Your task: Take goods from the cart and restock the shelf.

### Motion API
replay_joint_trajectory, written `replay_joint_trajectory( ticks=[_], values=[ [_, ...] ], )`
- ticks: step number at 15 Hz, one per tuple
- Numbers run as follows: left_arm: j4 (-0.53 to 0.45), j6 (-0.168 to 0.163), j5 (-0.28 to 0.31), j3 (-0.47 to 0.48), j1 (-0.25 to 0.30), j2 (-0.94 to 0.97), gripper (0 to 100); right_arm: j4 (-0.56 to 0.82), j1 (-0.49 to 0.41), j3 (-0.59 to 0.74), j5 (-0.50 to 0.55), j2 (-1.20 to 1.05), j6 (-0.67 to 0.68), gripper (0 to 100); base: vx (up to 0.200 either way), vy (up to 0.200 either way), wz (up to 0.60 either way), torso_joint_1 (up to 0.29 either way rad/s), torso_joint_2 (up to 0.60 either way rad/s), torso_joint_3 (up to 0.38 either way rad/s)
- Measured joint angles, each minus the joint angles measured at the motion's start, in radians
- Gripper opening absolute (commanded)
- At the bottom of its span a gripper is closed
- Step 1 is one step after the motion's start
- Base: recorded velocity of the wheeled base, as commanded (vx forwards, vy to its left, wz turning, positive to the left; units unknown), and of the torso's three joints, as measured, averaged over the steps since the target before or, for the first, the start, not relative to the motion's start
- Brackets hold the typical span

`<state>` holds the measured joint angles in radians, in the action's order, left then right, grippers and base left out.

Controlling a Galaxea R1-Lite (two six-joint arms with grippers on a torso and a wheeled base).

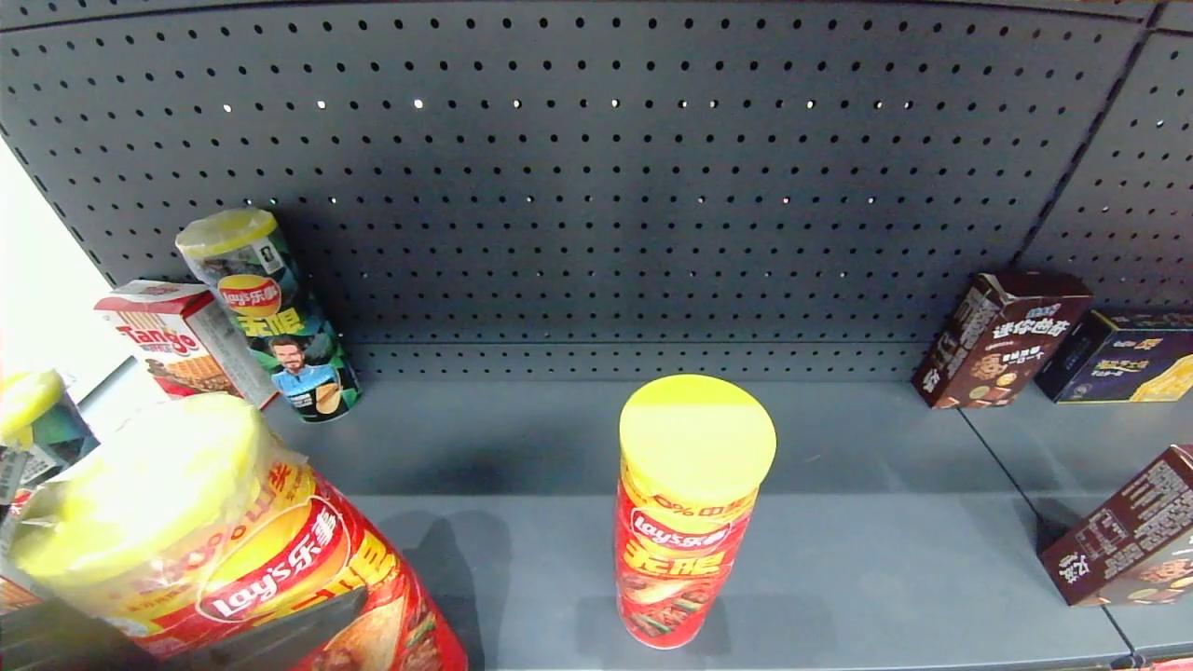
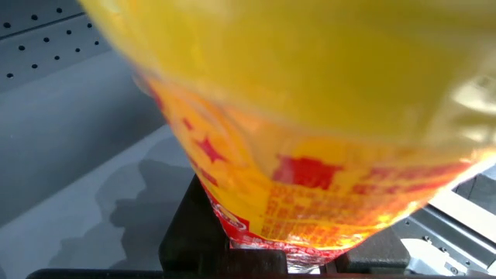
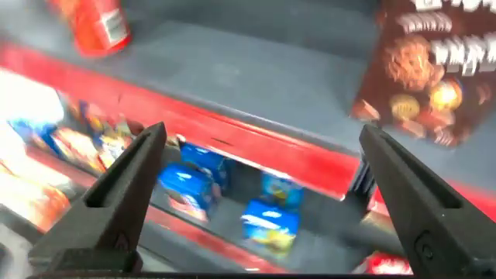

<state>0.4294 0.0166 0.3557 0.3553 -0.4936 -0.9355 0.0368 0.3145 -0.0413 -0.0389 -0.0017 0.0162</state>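
Observation:
A red chips can [image 1: 690,522] with a yellow lid stands upright in the middle of the grey shelf [image 1: 867,559]. A second red chips can [image 1: 224,550] hangs tilted over the shelf's front left, with my left gripper [image 2: 283,249] shut around its body. In the left wrist view that can [image 2: 310,116] takes up most of the frame, and a dark finger [image 2: 190,232] shows beneath it. My right gripper [image 3: 263,201] is open with nothing between its fingers. It hangs in front of the red shelf edge [image 3: 256,136], below a brown box [image 3: 434,70].
A green chips can [image 1: 270,317] and a red-and-white wafer box [image 1: 177,345] stand at the back left. Brown and dark blue boxes [image 1: 997,335] occupy the right side, one [image 1: 1118,531] near the front. Blue packets [image 3: 267,225] lie on the shelf below. A pegboard wall [image 1: 596,186] closes the back.

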Motion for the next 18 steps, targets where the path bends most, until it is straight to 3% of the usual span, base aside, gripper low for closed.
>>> replay_joint_trajectory(
  ticks=[2,4,6,8,9,10,13,14,16,18],
  values=[
    [0.0,0.0,0.0,0.002,0.0,0.0,0,-0.002,-0.013,-0.001,0.111,-0.001,0.018,100,0.0,0.0,0.0,0.0,0.0,0.0],
    [0.001,0.0,0.0,0.002,0.0,0.0,0,-0.001,-0.017,-0.001,0.217,-0.001,-0.064,100,0.0,0.0,0.0,0.0,0.0,0.0],
    [0.001,0.0,0.002,0.0,0.0,0.0,0,0.001,-0.017,-0.001,0.121,-0.001,-0.155,100,0.0,0.0,0.0,0.0,0.0,0.0],
    [0.001,0.0,0.026,-0.002,-0.002,0.0,0,-0.001,-0.014,-0.001,-0.117,-0.001,-0.181,100,0.0,0.0,0.0,0.0,0.0,0.0],
    [0.001,0.0,0.034,-0.002,-0.002,0.0,0,-0.003,-0.013,0.0,-0.18,-0.001,-0.177,100,0.0,0.0,0.0,0.0,0.0,0.0],
    [0.001,0.0,0.035,-0.002,-0.002,-0.001,0,-0.005,-0.013,0.001,-0.156,-0.001,-0.136,100,0.0,0.0,0.0,0.0,0.0,0.0],
    [0.001,0.0,0.036,0.0,0.001,0.0,0,-0.013,-0.016,0.005,0.08,-0.001,-0.015,100,0.0,0.0,0.0,0.0,0.0,0.0],
    [0.001,0.0,0.036,0.0,0.002,0.0,0,-0.014,-0.017,0.005,0.092,-0.001,-0.016,100,0.0,0.0,0.0,0.0,0.0,0.0],
    [0.001,-0.001,0.035,0.001,0.004,-0.002,0,-0.013,-0.018,0.006,-0.048,-0.001,-0.115,100,0.0,0.0,0.0,0.0,0.0,0.0],
    [0.0,-0.003,0.033,0.008,0.006,-0.009,0,-0.01,-0.018,0.006,-0.034,-0.001,-0.088,100,0.0,0.0,0.0,0.0,0.0,0.0]
  ],
)
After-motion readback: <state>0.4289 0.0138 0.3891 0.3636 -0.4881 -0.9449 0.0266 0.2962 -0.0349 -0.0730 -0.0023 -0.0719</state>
